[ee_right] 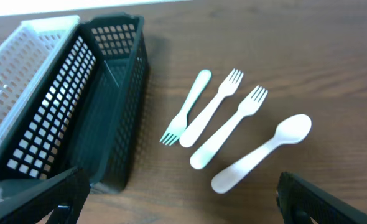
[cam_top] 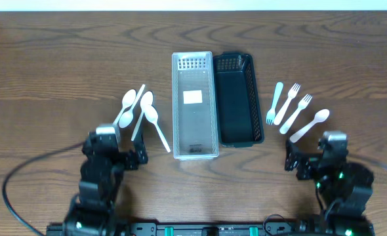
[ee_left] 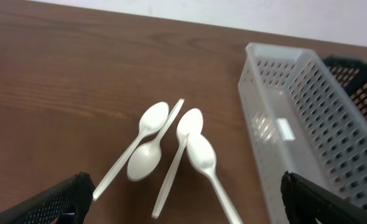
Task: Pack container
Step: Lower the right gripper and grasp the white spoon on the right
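A clear plastic basket (cam_top: 194, 151) and a black basket (cam_top: 239, 139) stand side by side mid-table, both with nothing in them; they also show in the left wrist view (ee_left: 277, 93) and the right wrist view (ee_right: 118, 37). Several white spoons (cam_top: 141, 111) lie left of them, seen closer in the left wrist view (ee_left: 171, 146). Three pale forks (cam_top: 286, 105) and one short spoon (cam_top: 309, 126) lie to the right, also in the right wrist view (ee_right: 218, 115) (ee_right: 261, 152). My left gripper (ee_left: 186, 202) is open and empty near the spoon handles. My right gripper (ee_right: 183, 199) is open and empty in front of the forks.
Both arms (cam_top: 105, 164) (cam_top: 331, 167) sit at the table's near edge. A black cable (cam_top: 16, 177) loops at the near left. The wooden table (cam_top: 62, 59) stretches out beyond the cutlery.
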Tool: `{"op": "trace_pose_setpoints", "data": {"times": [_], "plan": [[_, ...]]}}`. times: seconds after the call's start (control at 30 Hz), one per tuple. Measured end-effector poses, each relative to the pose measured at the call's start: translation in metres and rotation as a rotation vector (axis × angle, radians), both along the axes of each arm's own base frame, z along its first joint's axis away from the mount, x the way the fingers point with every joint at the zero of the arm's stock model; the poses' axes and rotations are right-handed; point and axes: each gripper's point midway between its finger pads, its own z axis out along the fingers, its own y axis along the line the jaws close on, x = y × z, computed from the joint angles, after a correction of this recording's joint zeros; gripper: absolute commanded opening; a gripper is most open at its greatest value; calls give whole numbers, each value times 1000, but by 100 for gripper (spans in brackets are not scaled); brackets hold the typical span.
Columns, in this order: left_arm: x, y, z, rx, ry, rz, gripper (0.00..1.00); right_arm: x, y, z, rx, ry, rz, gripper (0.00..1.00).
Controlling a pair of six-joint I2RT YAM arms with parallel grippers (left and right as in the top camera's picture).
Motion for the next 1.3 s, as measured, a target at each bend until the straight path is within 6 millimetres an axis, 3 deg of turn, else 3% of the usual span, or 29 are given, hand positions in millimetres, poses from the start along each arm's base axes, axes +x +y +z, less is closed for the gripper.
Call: {"op": "trace_pose_setpoints", "data": {"times": [0.2,0.37,0.5,0.6,0.73,0.9,1.03,1.3], "plan": [[30,-7,20,24,150,-2,98,36,-12,23,12,209,-42,99],[52,3,13,48,318,43,98,76,-23,23,22,445,-65,99],[66,24,10,49,411,116,98,112,-25,11,47,552,-49,99],[71,43,8,42,459,174,98,125,-23,-9,74,619,-32,99],[66,65,-2,32,521,240,98,120,-32,-46,112,756,-128,95],[60,74,-7,26,555,268,98,98,-69,-89,130,945,-399,87],[59,74,-8,26,560,269,98,90,-86,-108,110,1005,-535,79],[59,74,-8,26,561,269,98,87,-96,-132,93,1049,-629,59]]}}
